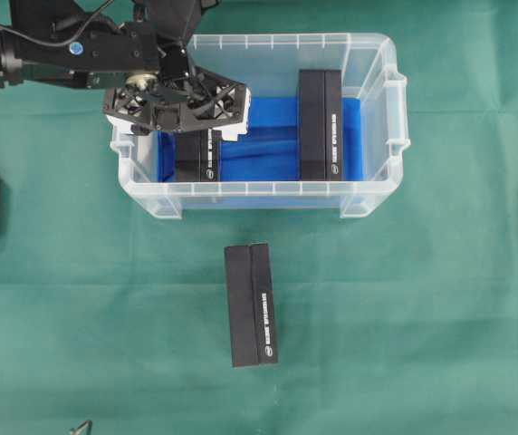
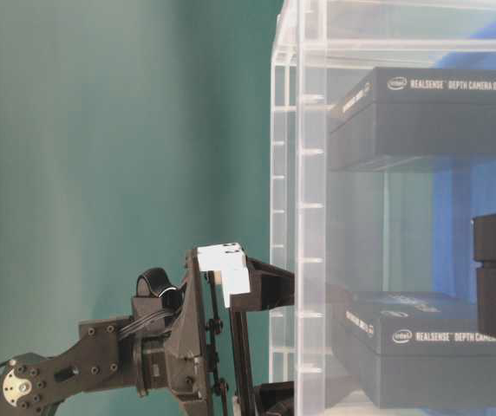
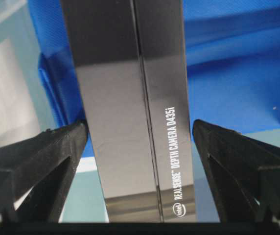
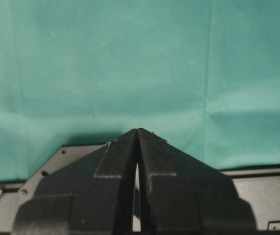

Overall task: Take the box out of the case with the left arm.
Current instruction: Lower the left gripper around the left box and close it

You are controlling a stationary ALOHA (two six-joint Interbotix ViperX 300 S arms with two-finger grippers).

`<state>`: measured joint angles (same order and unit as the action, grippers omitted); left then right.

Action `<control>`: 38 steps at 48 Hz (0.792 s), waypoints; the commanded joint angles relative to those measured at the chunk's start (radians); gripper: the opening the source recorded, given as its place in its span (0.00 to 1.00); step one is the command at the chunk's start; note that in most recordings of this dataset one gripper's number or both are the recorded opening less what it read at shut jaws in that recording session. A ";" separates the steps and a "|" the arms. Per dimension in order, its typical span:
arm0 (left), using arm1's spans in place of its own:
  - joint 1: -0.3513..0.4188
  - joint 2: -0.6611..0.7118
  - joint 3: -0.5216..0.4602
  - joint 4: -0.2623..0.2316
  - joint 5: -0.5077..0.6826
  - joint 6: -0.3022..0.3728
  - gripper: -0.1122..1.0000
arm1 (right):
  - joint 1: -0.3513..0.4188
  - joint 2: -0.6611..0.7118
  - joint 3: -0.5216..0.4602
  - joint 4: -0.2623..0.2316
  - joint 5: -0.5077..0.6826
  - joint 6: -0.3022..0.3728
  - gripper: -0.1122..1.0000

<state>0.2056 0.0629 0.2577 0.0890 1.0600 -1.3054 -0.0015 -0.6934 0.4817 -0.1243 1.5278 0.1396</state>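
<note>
Your left gripper [image 3: 139, 147], fingers spread wide, straddles a long black cardboard box [image 3: 130, 112] lying on the blue floor of the clear plastic tub [image 1: 381, 136]. You're at the grasp step: next, close squarely, then lift. Your right gripper [image 4: 137, 134] is pressed together, empty.

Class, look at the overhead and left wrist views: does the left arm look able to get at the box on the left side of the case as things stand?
Probably yes. The left gripper hangs open over the case, its fingers straddling the left box with gaps on both sides. Nothing blocks it; the other box stands well apart.
</note>
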 commanded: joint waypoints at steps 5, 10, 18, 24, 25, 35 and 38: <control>0.005 -0.011 0.003 0.003 -0.009 -0.002 0.89 | 0.000 0.002 -0.011 -0.002 -0.005 0.002 0.11; 0.005 -0.011 0.012 0.005 -0.011 -0.006 0.89 | 0.000 0.002 -0.011 -0.002 -0.005 0.003 0.11; 0.005 -0.011 0.023 0.005 -0.011 -0.008 0.89 | 0.000 0.002 -0.011 -0.002 -0.005 0.005 0.11; 0.005 -0.011 0.021 0.003 -0.009 -0.008 0.89 | 0.000 0.002 -0.011 -0.002 -0.005 0.006 0.11; 0.003 -0.011 0.021 0.003 -0.009 -0.009 0.89 | 0.000 0.002 -0.011 -0.002 -0.005 0.006 0.11; 0.005 0.009 -0.011 -0.003 -0.005 -0.037 0.87 | 0.000 0.002 -0.011 0.000 -0.005 0.009 0.11; 0.003 0.015 -0.025 -0.008 -0.003 -0.054 0.81 | 0.000 0.002 -0.011 0.000 -0.005 0.009 0.11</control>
<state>0.2086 0.0874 0.2669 0.0859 1.0584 -1.3453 -0.0015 -0.6918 0.4817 -0.1243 1.5263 0.1442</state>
